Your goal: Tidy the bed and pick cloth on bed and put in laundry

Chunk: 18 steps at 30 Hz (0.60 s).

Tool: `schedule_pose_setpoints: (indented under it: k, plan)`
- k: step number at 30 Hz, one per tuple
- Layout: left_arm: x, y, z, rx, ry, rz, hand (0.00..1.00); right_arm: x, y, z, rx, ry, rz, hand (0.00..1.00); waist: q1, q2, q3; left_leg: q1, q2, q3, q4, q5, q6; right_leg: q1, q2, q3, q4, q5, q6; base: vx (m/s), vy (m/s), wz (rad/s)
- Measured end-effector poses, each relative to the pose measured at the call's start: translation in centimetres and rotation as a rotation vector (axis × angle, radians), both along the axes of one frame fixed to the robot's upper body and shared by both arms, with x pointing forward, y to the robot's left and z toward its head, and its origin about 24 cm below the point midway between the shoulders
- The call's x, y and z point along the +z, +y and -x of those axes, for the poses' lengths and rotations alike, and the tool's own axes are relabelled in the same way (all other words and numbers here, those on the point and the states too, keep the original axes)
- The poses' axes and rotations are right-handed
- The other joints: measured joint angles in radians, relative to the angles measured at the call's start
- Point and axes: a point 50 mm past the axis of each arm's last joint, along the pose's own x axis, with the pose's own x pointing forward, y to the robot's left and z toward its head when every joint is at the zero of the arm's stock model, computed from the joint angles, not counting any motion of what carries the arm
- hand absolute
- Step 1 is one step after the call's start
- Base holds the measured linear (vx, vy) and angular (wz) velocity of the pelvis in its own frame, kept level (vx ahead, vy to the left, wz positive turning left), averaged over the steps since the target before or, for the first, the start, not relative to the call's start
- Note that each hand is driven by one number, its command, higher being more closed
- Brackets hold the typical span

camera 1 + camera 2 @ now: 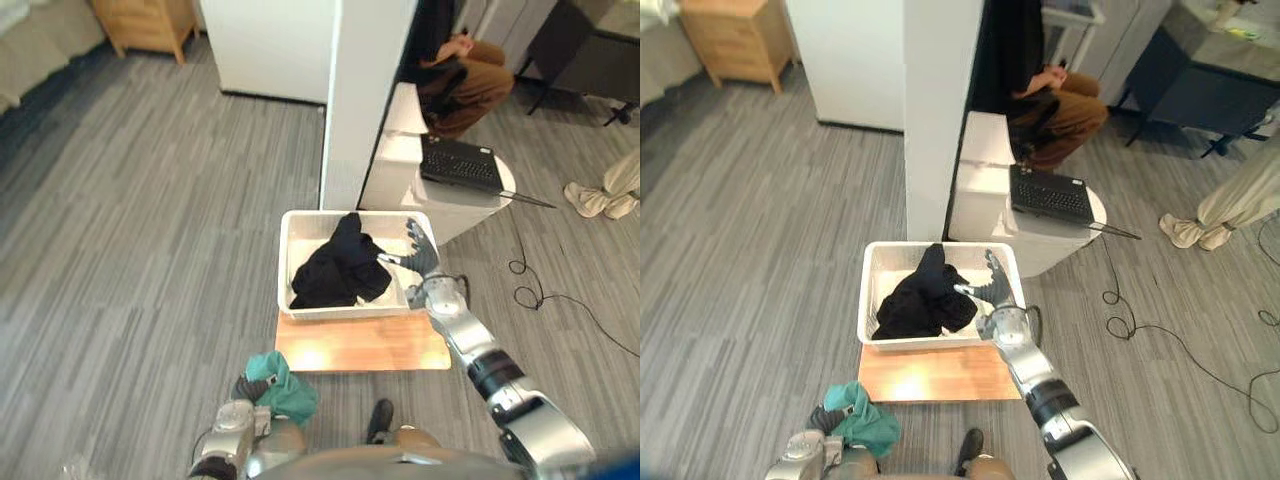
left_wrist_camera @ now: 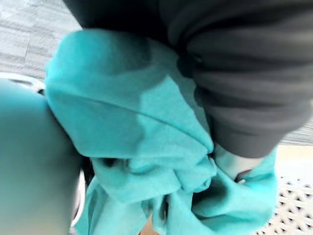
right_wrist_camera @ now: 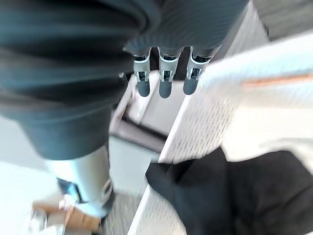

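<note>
**A:** Where does the cloth stand?

**B:** One black cloth (image 1: 340, 265) lies inside the white laundry basket (image 1: 285, 275), which sits on a wooden board (image 1: 360, 345) on the floor. The teal cloth (image 1: 283, 392) is not in yet. It is bunched over my left hand (image 2: 244, 83), low and close to the body, short of the board. The cloth covers the hand, so I cannot tell how the grip sits under it.

**A:** And the right?

**B:** My right hand (image 1: 422, 250) hovers over the basket's right rim, relaxed and holding nothing, its fingers (image 3: 165, 85) straight.

**A:** So the teal one goes in next, I take it.

**B:** That's my reading. I would lift the left arm up and forward over the near wall, high enough that the hanging folds clear the rim and don't drag on it. I'd let go only once the bundle is over the bare part of the basket, right of the black cloth.

**A:** Any hazard?

**B:** The right hand crowds the opening. I'd draw it aside first, away from the rim, so the arms don't meet.
</note>
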Motion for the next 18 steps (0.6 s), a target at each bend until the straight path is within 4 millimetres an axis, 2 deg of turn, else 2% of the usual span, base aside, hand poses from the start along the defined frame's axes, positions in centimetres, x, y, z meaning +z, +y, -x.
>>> schedule_pose_setpoints:
  k: [2,3,7,8,9,11,12,13,14,16,18]
  plan:
    - [-0.2,-0.1,0.7,0.028,0.011,0.018,1.0,-0.8,-2.4,1.1,-0.072,0.029,0.016,0.0,-0.007,0.015,-0.022,0.002,0.0,0.01,0.0,-0.002,-0.002,-0.001,0.001,0.013,-0.01,0.005,0.007,0.01,0.002,-0.16]
    - [-0.3,0.0,1.1,0.043,0.017,0.024,1.0,-1.3,-4.2,1.8,-0.128,0.05,0.024,0.0,-0.022,0.021,-0.029,0.002,0.0,0.01,0.0,-0.002,-0.002,0.002,0.002,0.013,-0.015,0.007,0.011,0.04,-0.008,-0.06]
    - [-0.6,0.3,2.4,0.137,0.034,0.066,1.0,-3.2,-9.0,4.6,-0.311,0.136,-0.006,0.0,-0.053,0.031,-0.044,0.025,-0.001,0.027,0.005,-0.006,-0.007,0.018,0.004,0.027,-0.025,0.023,0.013,0.07,-0.008,-0.13]
    - [-0.7,0.4,2.9,0.162,0.043,0.076,1.0,-4.6,-10.3,6.0,-0.367,0.202,-0.032,0.0,-0.056,0.036,-0.049,0.047,-0.002,0.037,0.005,-0.012,-0.005,0.036,0.005,0.034,-0.029,0.023,0.014,0.08,-0.004,-0.2]
    - [-0.8,0.4,3.1,0.165,0.046,0.077,1.0,-4.9,-10.5,6.4,-0.379,0.22,-0.039,0.0,-0.058,0.038,-0.052,0.049,-0.002,0.037,0.005,-0.014,-0.005,0.038,0.004,0.034,-0.03,0.023,0.014,0.09,0.001,-0.12]
    - [-0.9,0.5,3.4,0.233,0.045,0.106,1.0,-8.2,-12.0,9.9,-0.455,0.386,-0.099,0.0,-0.067,0.047,-0.065,0.067,-0.006,0.038,0.005,-0.02,-0.006,0.056,0.001,0.032,-0.036,0.023,0.014,0.08,0.008,-0.03]
    - [-0.9,0.6,3.4,0.249,0.043,0.112,1.0,-8.6,-12.1,10.3,-0.458,0.407,-0.104,0.0,-0.068,0.048,-0.066,0.069,-0.006,0.038,0.005,-0.021,-0.006,0.059,0.001,0.032,-0.037,0.023,0.014,0.05,0.004,0.04]
    - [-0.8,0.8,3.4,0.325,0.03,0.132,1.0,-10.2,-12.2,12.2,-0.477,0.493,-0.14,0.0,-0.069,0.052,-0.068,0.075,-0.007,0.034,0.005,-0.022,-0.006,0.072,0.0,0.023,-0.042,0.022,0.015,0.03,-0.002,0.08]
    - [-0.8,0.9,3.4,0.362,0.027,0.139,1.0,-11.1,-12.1,13.3,-0.49,0.54,-0.16,0.0,-0.069,0.054,-0.069,0.079,-0.007,0.031,0.005,-0.022,-0.007,0.078,0.0,0.018,-0.043,0.02,0.015,0.03,-0.005,0.17]
    - [-0.9,1.0,3.8,0.564,0.006,0.201,1.0,-13.9,-11.3,17.9,-0.559,0.695,-0.262,0.0,-0.07,0.07,-0.071,0.09,-0.01,0.001,0.0,-0.023,-0.007,0.11,-0.005,-0.022,-0.043,0.008,0.017,0.02,-0.006,0.36]
    - [-1.0,1.2,4.3,0.751,-0.017,0.252,1.0,-15.4,-9.7,20.8,-0.561,0.8,-0.314,0.0,-0.064,0.08,-0.071,0.099,-0.014,-0.034,0.0,-0.022,-0.006,0.14,-0.01,-0.064,-0.037,-0.01,0.023,0.01,-0.005,0.61]
